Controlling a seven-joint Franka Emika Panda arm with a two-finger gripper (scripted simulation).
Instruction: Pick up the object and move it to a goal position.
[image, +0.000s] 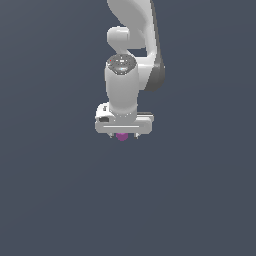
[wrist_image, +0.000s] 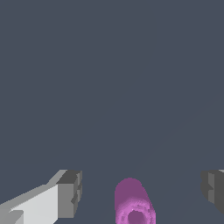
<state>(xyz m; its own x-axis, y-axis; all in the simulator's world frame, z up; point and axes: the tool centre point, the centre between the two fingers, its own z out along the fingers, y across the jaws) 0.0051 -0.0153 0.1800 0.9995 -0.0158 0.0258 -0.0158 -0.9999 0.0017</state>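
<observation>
The object (image: 121, 136) is a tiny magenta-purple stubby cylinder, showing just under the white gripper (image: 124, 135) in the exterior view. In the wrist view the object (wrist_image: 132, 202) lies between the two dark fingertips (wrist_image: 71, 192), with a clear gap on each side. The gripper (wrist_image: 141, 191) is open around the object and neither pad touches it. The arm's white hand hides most of the fingers in the exterior view.
The white arm (image: 131, 45) rises from the hand toward the top of the exterior view. A plain dark grey-blue surface (image: 60, 190) fills everything around it.
</observation>
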